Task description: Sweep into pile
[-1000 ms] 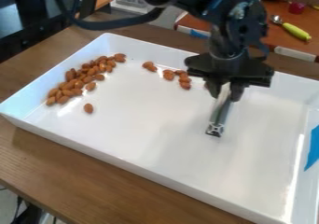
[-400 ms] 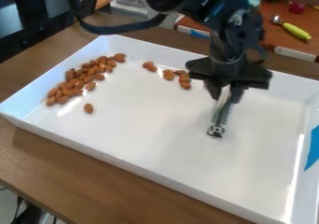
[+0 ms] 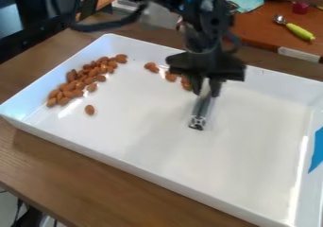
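Note:
My gripper (image 3: 206, 88) hangs over the upper middle of the white tray (image 3: 157, 178), shut on a metal bar (image 3: 200, 110) that points down toward the tray floor. A pile of almonds (image 3: 80, 81) lies along the tray's left side, with one single almond (image 3: 89, 109) just below it. Two almonds (image 3: 151, 67) lie together near the back wall. To their right are several more almonds (image 3: 171, 76), close to the gripper's left side and partly hidden by it.
Blue tape (image 3: 317, 150) is on the tray's right wall. Behind the tray, a yellow-green handled tool (image 3: 299, 31), a red object (image 3: 301, 7) and a light green cloth (image 3: 246, 2) rest on an orange-brown surface. The tray stands on a wooden table (image 3: 82, 178).
After a very slight shift right, my gripper has moved left and a little up with the metal bar, now partly covering the back almonds. The almonds have not visibly moved.

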Controlling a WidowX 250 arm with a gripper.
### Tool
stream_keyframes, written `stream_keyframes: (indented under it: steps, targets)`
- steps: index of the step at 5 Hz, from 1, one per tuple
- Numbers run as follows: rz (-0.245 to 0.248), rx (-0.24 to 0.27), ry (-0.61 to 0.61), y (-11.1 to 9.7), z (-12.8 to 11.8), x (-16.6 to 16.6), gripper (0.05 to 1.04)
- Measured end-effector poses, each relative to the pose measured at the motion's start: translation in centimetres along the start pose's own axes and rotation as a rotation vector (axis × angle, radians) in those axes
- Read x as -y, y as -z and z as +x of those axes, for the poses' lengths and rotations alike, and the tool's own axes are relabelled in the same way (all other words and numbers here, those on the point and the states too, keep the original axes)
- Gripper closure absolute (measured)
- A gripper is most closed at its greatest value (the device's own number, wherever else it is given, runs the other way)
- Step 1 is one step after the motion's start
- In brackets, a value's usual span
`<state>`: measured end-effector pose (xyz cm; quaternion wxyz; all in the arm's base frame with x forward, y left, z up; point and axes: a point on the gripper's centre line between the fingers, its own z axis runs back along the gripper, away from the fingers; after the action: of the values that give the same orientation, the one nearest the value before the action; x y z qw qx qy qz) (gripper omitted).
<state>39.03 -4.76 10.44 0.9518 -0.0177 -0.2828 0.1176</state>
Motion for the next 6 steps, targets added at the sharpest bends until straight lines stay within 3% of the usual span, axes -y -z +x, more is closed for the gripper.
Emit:
stream_keyframes:
  steps: [2, 3, 4, 5, 6]
  targets:
    - [0.011, -0.088, -0.064, 0.2, 0.7, -6.0, 0.775]
    - [0.031, -0.094, -0.084, 0.0, 1.3, -9.4, 0.775]
    - [0.069, -0.070, -0.070, 0.0, 1.7, -11.3, 0.775]
    - [0.123, -0.013, -0.067, 0.0, 2.6, -13.6, 0.775]
    - [0.198, 0.031, -0.040, -0.2, 3.1, -15.6, 0.775]
